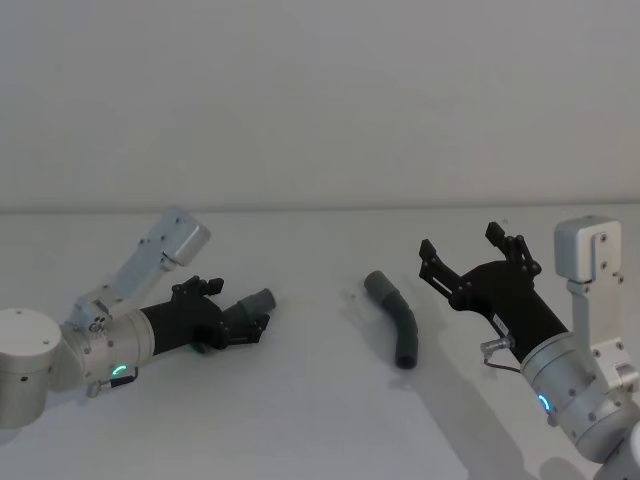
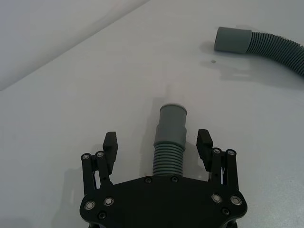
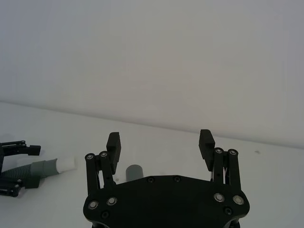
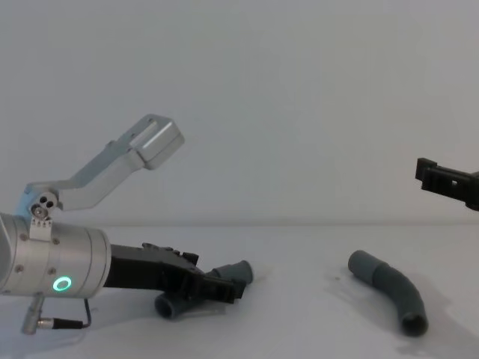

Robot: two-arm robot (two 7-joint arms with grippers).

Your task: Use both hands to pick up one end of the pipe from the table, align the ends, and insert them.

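At lower left of the head view, the left gripper (image 1: 240, 306) is seen spread around one pipe piece (image 2: 170, 137) on the table (image 1: 320, 420); the other piece (image 1: 398, 318) is seen at centre, beside the spread, raised right gripper (image 1: 462, 243)

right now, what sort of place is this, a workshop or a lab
Likely a robot lab test bench: a plain white table against a plain wall, the left gripper open around one ribbed hose piece, the right gripper open above the table near the other hose piece.
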